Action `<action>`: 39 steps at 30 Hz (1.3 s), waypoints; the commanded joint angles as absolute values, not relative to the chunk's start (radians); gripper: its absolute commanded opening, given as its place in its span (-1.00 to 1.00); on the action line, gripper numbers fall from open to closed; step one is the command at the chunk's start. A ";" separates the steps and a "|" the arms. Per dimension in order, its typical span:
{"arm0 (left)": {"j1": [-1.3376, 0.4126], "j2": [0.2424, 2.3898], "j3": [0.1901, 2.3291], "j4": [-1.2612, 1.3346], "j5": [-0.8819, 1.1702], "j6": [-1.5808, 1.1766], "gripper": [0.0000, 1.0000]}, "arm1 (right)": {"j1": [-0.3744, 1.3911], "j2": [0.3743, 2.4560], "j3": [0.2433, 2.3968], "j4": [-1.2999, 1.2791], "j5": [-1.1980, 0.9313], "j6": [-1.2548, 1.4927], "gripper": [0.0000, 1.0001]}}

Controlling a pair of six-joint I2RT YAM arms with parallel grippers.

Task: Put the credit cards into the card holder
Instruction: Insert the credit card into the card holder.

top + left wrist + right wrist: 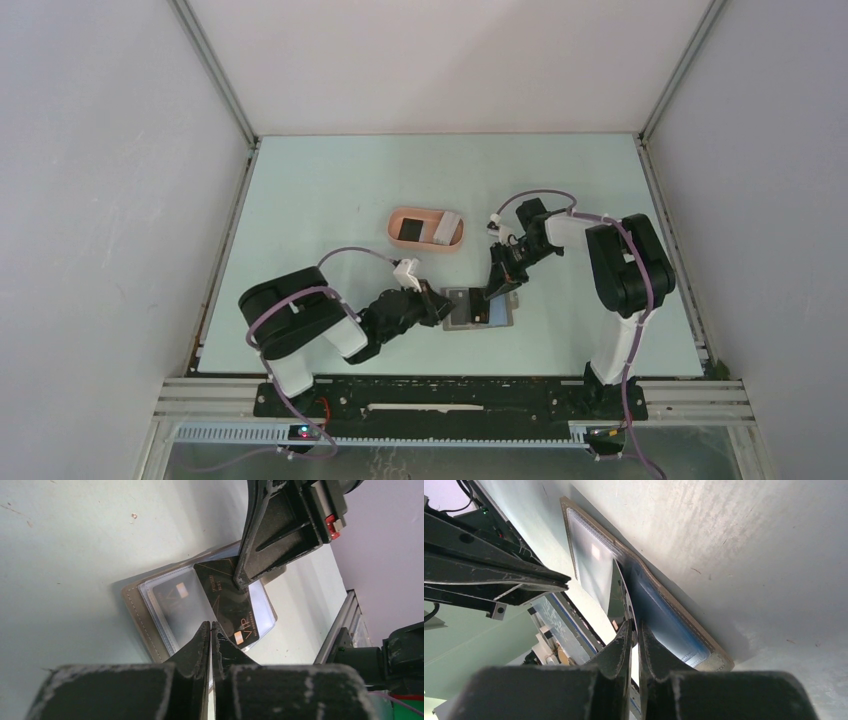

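The salmon-pink tray sits mid-table with a black card (408, 230) and a whitish-grey card (448, 229) inside. Nearer me, the grey wallet (462, 308) lies open. My right gripper (495, 293) is shut on a corner of a black VIP credit card (225, 597), which is tilted up out of the wallet (137, 607). In the right wrist view that card (616, 592) shows edge-on between the right gripper (634, 626). A blue card (661, 617) stays in a wallet sleeve. My left gripper (210, 625) is shut, its tips at the wallet's left edge.
White enclosure walls ring the pale green table (330, 190). A metal rail (450, 390) with both arm bases runs along the near edge. The two grippers are close together over the wallet.
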State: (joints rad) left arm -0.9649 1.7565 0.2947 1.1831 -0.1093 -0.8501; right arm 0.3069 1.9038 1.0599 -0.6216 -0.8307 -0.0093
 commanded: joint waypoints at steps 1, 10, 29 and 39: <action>-0.959 1.699 0.256 1.193 -0.119 -0.870 -0.86 | 0.317 1.922 1.094 -0.641 -0.778 -0.021 -0.76; -0.968 1.696 0.253 1.117 -0.131 -0.906 -0.83 | 0.328 1.926 1.104 -0.656 -0.763 -0.026 -0.80; -0.992 1.693 0.346 0.872 -0.173 -0.892 -0.97 | 0.346 1.952 1.127 -0.702 -0.729 -0.035 -0.85; -0.992 1.700 0.353 0.867 -0.166 -0.889 -0.98 | 0.347 1.945 1.128 -0.711 -0.746 -0.036 -0.86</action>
